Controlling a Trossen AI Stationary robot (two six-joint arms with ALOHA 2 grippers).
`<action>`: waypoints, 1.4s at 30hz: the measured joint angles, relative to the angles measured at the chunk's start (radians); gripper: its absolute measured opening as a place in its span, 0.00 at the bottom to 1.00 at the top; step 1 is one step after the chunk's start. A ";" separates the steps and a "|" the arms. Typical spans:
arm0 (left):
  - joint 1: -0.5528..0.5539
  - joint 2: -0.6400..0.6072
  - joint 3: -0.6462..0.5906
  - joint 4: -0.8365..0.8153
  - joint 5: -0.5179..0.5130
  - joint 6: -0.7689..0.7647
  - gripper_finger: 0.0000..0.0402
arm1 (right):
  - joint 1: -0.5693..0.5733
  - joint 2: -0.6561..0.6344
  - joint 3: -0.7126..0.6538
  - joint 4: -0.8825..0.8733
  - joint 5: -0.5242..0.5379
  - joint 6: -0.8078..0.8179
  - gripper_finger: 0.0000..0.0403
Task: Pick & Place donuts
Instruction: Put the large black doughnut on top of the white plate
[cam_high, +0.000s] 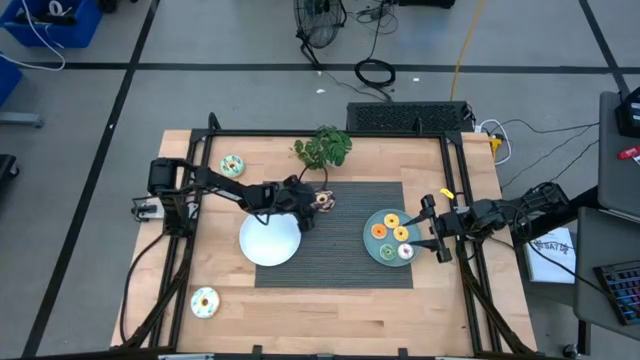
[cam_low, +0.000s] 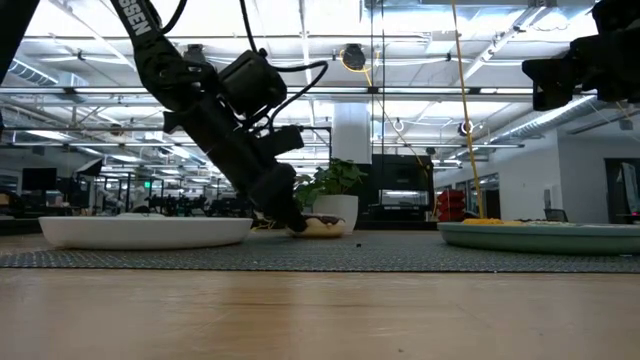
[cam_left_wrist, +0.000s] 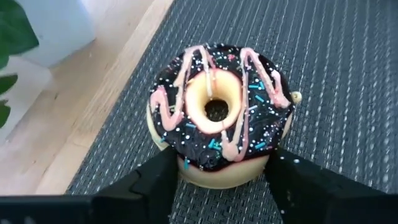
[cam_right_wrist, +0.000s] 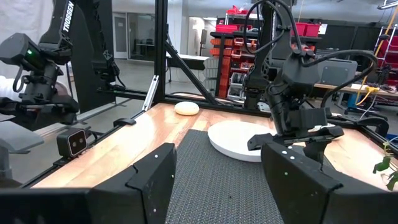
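On the wooden table (cam_high: 450, 290) we see a dark mat (cam_high: 340, 265) carrying a chocolate donut (cam_left_wrist: 219, 112) just right of the white plate (cam_high: 270, 240). Our left gripper (cam_left_wrist: 217, 177) is closing on its sides. Our right gripper (cam_high: 432, 228) hovers with jaws apart over the teal plate (cam_high: 375, 246).

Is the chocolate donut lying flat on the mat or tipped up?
Flat. The chocolate donut lies icing-up on the dark mat, hole facing the wrist camera, left gripper jaws at either side.
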 joint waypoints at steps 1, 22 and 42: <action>0.000 0.000 0.000 0.009 0.002 -0.001 0.56 | 0.000 0.000 0.000 0.000 0.000 0.000 0.55; -0.002 -0.107 0.000 0.112 0.003 -0.010 0.54 | 0.000 0.000 0.000 0.000 0.000 0.000 0.56; -0.088 -0.429 0.000 0.064 0.002 0.028 0.54 | 0.000 0.000 0.000 0.000 0.000 0.000 0.56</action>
